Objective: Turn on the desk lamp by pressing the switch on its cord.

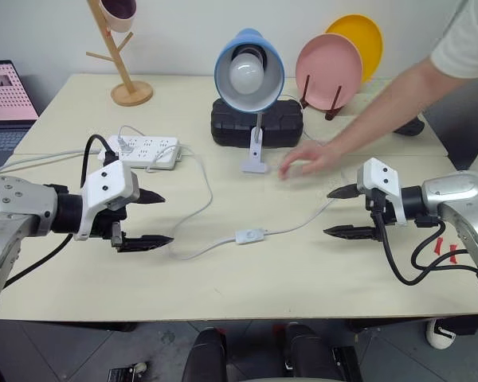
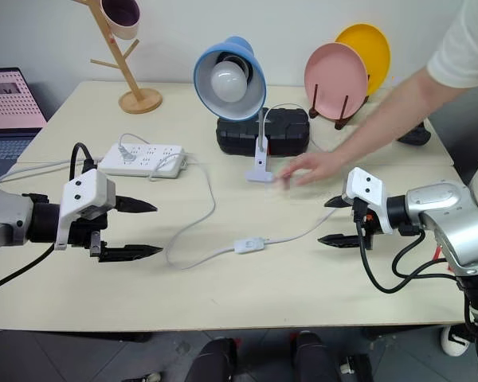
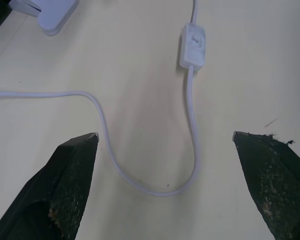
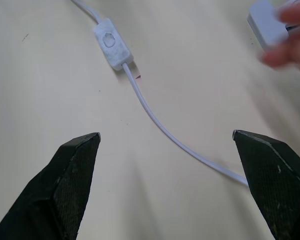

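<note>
A: Grippers first: where do they stand?

B: Left gripper (image 1: 149, 218) and right gripper (image 1: 344, 212) both hover over the pale table (image 1: 223, 278), fingers spread wide, holding nothing.

A: And the target?

B: The small oblong white plastic switch (image 1: 249, 235) lies flat between the 2 grippers, ahead of both sets of fingertips, well apart from each. The thin white looping cord (image 1: 203, 191) runs through it.

A: How will it handle?

B: Light and likely to skid, I judge; the cord is limp and won't anchor it. Pinch the switch body across its narrow sides, or press straight down on the middle button.

A: Beyond that?

B: A person's hand (image 1: 307, 159) sits beside the white base of the light-blue dome-shaded desk lamp (image 1: 248, 70), bulb unlit.
</note>
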Tool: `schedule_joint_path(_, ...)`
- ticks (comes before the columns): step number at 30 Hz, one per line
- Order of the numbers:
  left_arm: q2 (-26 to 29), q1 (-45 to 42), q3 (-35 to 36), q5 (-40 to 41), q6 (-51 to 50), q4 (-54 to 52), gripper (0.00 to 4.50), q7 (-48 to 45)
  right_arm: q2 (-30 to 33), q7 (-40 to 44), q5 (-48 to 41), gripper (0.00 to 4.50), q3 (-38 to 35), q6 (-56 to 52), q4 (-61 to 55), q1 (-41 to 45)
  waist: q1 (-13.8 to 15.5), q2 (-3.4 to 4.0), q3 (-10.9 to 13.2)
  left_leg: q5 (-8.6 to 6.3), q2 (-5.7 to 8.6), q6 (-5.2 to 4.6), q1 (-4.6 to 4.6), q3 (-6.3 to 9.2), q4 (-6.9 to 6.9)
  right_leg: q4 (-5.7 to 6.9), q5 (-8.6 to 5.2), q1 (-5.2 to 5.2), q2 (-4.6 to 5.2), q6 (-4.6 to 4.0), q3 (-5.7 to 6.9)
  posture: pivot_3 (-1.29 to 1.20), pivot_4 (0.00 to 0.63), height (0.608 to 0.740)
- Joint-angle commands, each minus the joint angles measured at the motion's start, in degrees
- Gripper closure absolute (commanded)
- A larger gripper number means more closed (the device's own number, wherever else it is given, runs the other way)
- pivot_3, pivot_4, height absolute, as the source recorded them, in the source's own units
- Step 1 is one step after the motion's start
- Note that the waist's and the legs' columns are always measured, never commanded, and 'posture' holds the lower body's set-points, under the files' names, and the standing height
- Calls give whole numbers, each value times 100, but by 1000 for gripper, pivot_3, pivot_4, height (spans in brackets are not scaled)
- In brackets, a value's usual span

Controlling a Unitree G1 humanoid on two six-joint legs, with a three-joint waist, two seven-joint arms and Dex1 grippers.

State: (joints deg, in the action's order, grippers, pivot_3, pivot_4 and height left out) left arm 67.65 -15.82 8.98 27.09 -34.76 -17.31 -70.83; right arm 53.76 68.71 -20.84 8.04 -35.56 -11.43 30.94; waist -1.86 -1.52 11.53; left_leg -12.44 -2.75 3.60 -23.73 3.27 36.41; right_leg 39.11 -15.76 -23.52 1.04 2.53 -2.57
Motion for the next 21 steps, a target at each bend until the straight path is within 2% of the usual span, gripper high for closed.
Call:
schedule_joint_path(1,75,-179,201,150,-80,-11,0,-18,28,45,7,45,-83,63,-107,128,0,0,0,0,0,0,0,0,0,0,0,0,0,0,0,0,150,740)
schedule_joint_path(12,28,-112,187,249,-236,-180,0,50,63,76,-27,45,-101,40,-153,75,-1,0,0,0,0,0,0,0,0,0,0,0,0,0,0,0,150,740)
schedule_joint_path(15,-608,-137,-3,668,-673,-652,0,597,106,230,-186,45,-99,-41,-326,-50,1,3,-2,0,0,0,0,0,0,0,0,0,0,0,0,0,150,740)
schedule_joint_path(18,-1270,225,-634,95,-165,-1119,0,1189,123,256,-225,45,-106,-88,-488,-193,3,2,-2,0,1,0,0,0,2,0,0,5,2,1,-1,0,150,740)
schedule_joint_path(20,-1528,381,-1009,-425,345,-1078,0,1408,119,241,-257,45,-130,-157,-593,-247,11,8,-5,0,3,0,3,-2,4,-4,3,11,3,4,-5,0,150,740)
schedule_joint_path(21,-1826,402,-1142,-537,492,-971,0,1603,114,206,-289,45,-159,-219,-687,-285,14,5,-3,0,4,0,6,-3,4,-4,3,14,4,4,-7,0,150,740)
